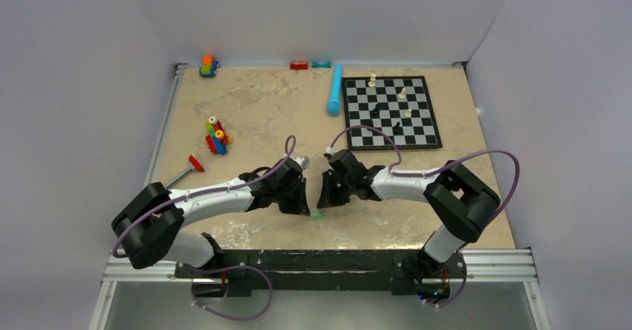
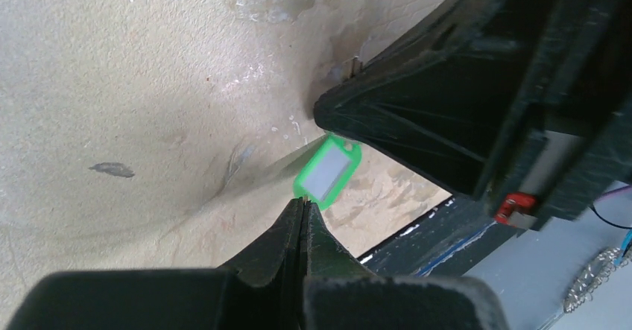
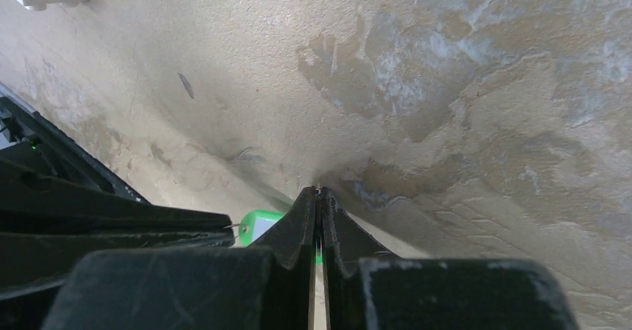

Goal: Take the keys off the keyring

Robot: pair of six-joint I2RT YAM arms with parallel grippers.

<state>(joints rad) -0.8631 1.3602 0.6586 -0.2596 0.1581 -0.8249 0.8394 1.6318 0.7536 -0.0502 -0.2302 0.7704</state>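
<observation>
Here, the keys (image 2: 326, 172) sit near the counter's (image 1: 261, 99) near edge, mid-width; the keyring is hidden. Left fingers (image 2: 287, 232) and right fingers (image 3: 301, 220) are each pressed together beside them. Bare counter lies beyond.

One chessboard (image 1: 387, 121) at two o'clock with three pale pieces (image 1: 402, 91); two brick stacks (image 1: 217, 135), nine to eleven; at twelve, two loose bricks (image 1: 299, 65) and one blue tube (image 1: 335, 89) — one bunch of keys (image 1: 317, 214) at six.

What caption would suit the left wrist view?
Shut left gripper and right gripper flank the green key tag.
</observation>
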